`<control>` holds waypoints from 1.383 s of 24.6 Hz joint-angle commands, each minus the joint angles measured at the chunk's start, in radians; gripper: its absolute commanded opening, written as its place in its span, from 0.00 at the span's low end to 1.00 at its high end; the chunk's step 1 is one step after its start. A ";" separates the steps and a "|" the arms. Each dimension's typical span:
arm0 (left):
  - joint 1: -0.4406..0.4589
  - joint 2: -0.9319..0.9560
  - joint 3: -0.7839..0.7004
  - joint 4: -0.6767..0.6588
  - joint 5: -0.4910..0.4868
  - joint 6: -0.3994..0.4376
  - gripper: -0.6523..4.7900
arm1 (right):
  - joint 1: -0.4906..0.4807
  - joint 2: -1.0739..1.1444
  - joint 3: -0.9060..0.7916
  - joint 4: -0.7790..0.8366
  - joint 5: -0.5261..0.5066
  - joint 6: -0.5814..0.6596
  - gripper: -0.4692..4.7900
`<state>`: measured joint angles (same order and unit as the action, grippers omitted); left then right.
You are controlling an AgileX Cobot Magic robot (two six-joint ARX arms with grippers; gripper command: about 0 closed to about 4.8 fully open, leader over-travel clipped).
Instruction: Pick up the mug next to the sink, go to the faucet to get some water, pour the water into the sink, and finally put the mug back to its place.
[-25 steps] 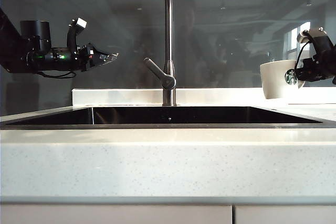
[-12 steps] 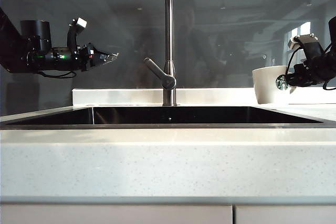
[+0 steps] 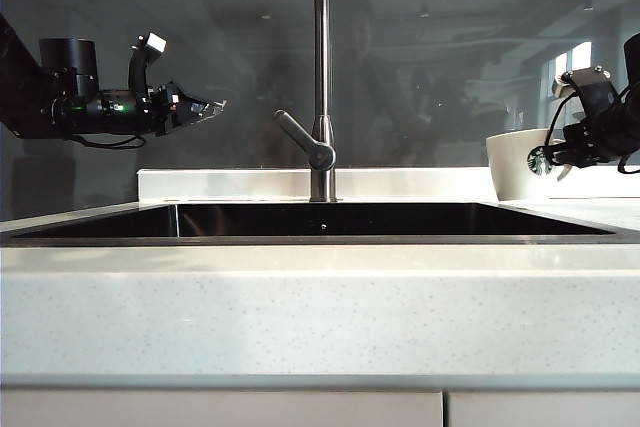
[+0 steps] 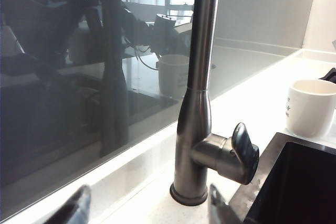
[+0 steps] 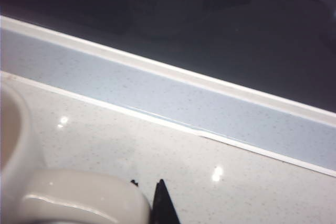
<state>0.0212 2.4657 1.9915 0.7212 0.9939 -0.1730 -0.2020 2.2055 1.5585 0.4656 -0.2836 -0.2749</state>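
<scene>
Your right gripper (image 3: 556, 157) has carried the mug (image 3: 518, 165) down from where it hung a second ago, higher and further right with its mouth tipped toward the sink, and it is now at the counter (image 3: 320, 307) just right of the sink (image 3: 320, 219), still tilted a little toward it. That reads as the final step nearly done: the mug looks back at its place, and what remains for you is to set it upright, let go and back the arm away. The fingers are still closed on the handle, so a sideways pull now could drag or tip the mug.

Your left gripper (image 3: 205, 107) has not moved; it hovers high at the left, jaws spread wide and holding nothing, pointed at the faucet (image 3: 320, 77).

From the exterior view you see the mug's green logo but cannot judge whether its base is fully down. Your left wrist view shows the mug (image 4: 311, 107) sitting on the counter past the sink's corner, with the faucet (image 4: 202, 93) and its lever close up and no water running. Your right wrist view shows the handle (image 5: 79, 200), one dark fingertip (image 5: 163, 205) beside it, part of the mug's body and rim, the counter top and the backsplash.
</scene>
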 commanded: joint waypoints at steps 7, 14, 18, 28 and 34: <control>-0.002 -0.005 0.002 0.013 0.006 0.000 0.63 | -0.003 0.007 0.010 0.053 -0.006 0.021 0.08; -0.002 -0.006 0.002 0.013 0.016 0.000 0.63 | -0.001 0.026 0.010 0.055 -0.006 0.040 0.08; -0.003 -0.006 0.002 0.013 0.016 0.001 0.63 | -0.001 0.026 0.010 0.043 -0.006 0.040 0.13; -0.003 -0.006 0.002 0.013 0.016 0.000 0.63 | -0.006 0.026 0.010 0.002 -0.002 0.046 0.39; -0.003 -0.006 0.002 0.013 0.015 0.000 0.63 | -0.016 0.019 0.009 -0.029 -0.003 0.074 0.43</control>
<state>0.0200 2.4657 1.9896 0.7212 1.0035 -0.1730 -0.2195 2.2375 1.5631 0.4248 -0.2871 -0.2066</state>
